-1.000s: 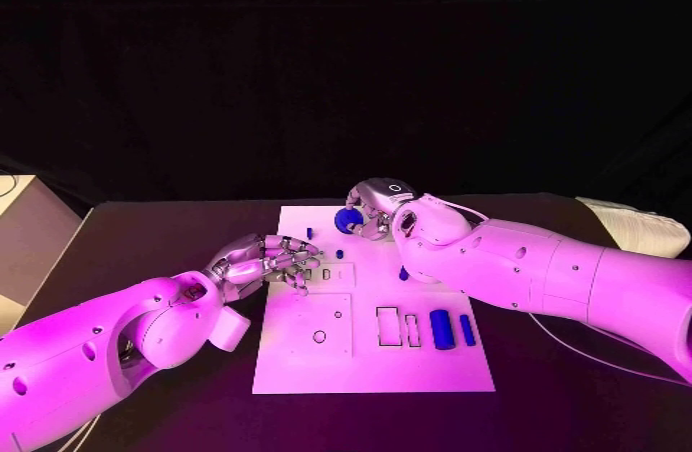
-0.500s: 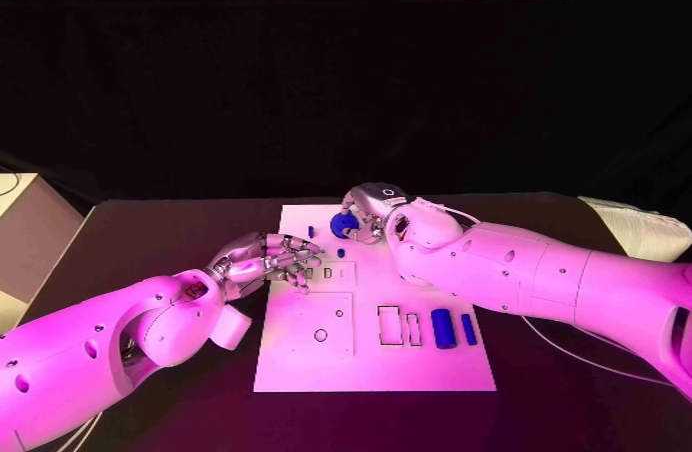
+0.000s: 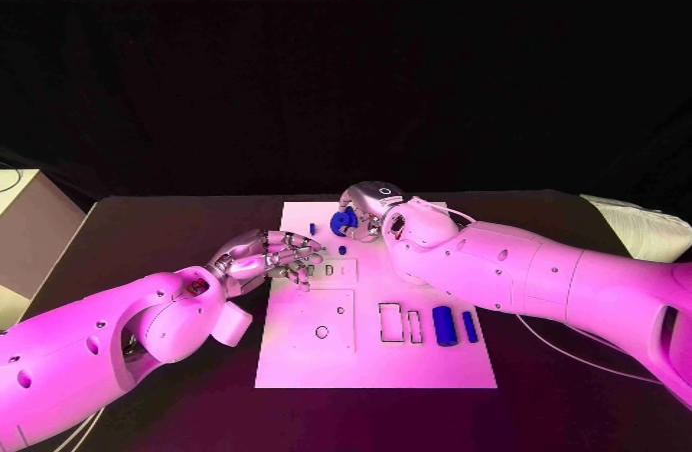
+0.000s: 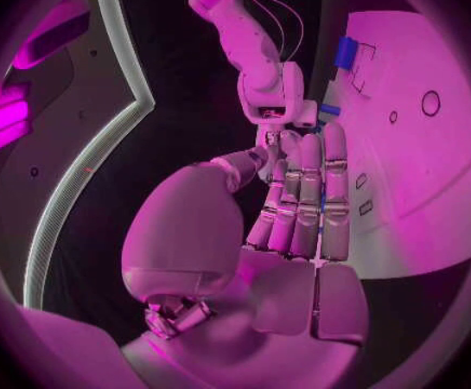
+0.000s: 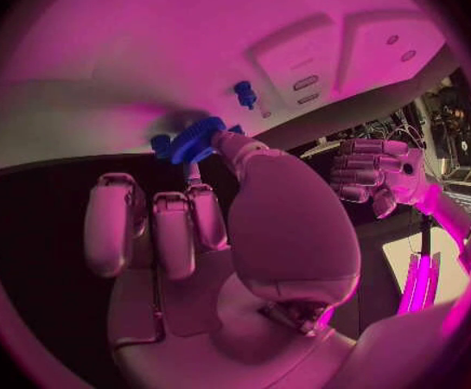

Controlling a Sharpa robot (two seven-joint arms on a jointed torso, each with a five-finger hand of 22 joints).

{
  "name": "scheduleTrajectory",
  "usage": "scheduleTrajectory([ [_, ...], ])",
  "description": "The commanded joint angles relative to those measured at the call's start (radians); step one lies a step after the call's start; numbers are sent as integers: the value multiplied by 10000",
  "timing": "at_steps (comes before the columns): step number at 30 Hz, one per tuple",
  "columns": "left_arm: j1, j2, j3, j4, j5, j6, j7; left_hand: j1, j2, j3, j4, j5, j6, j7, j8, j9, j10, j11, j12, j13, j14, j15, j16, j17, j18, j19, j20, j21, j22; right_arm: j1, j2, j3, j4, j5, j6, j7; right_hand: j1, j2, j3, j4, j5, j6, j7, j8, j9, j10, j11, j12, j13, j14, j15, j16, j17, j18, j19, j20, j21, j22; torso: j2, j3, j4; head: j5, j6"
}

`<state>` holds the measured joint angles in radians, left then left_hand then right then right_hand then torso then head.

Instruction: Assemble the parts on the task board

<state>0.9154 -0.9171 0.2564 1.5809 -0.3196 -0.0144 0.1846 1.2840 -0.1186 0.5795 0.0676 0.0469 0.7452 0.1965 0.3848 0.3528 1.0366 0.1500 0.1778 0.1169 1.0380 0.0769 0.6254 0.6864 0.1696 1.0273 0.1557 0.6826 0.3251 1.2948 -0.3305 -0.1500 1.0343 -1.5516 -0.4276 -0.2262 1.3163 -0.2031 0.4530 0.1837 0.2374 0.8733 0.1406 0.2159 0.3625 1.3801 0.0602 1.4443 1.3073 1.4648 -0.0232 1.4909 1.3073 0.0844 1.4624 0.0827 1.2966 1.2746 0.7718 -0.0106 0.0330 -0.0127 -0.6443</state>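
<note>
Head view first: we see the right hand [image 3: 369, 210] over the far end of the task board [image 3: 372, 357], pinching a blue gear-like part [image 3: 343, 222] in its fingertips. We find the left hand [image 3: 274, 258] at the board's left edge, fingers curled together, holding nothing. Two blue parts [image 3: 453, 327] lie near the board's right edge.

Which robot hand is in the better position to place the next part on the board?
The right robot hand, probably. It already holds a blue gear-like part over the far end of the task board. The left robot hand rests at the board's left edge, apparently holding nothing.
</note>
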Motion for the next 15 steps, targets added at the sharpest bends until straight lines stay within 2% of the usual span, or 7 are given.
scheduleTrajectory([
  [1, 3, 10, 5, 36, -12, 103, 91, -28, 1, 12, -20, 13, -57, 277, -33, 13, -67, 35, -37, -16, -64, 4, -46, -12, 131, 27, 63, -56, -10, -52, 29, -26, -84, -111, 163, 8, -44, -88, 82, -3, -19, -32, 46, 58, 8, -98, 14, -42, 502, 827, 65, -1, 1527, -114, -21, 26, -50, -28, -16, 0, -11, 15, 5],
  [15, 3, -21, 5, 29, -12, 115, 63, -37, 3, 3, -14, 13, -59, 279, -33, 15, -66, 40, -37, -19, -63, 11, -52, -9, 130, 32, 68, -67, -21, -62, 1, -27, -241, -225, 103, -196, -56, -108, 96, -10, -37, -71, 59, 31, -7, -174, 26, -92, 427, 815, 73, -32, 1481, -99, -47, 32, -111, -87, -13, 7, -20, 29, -11],
])
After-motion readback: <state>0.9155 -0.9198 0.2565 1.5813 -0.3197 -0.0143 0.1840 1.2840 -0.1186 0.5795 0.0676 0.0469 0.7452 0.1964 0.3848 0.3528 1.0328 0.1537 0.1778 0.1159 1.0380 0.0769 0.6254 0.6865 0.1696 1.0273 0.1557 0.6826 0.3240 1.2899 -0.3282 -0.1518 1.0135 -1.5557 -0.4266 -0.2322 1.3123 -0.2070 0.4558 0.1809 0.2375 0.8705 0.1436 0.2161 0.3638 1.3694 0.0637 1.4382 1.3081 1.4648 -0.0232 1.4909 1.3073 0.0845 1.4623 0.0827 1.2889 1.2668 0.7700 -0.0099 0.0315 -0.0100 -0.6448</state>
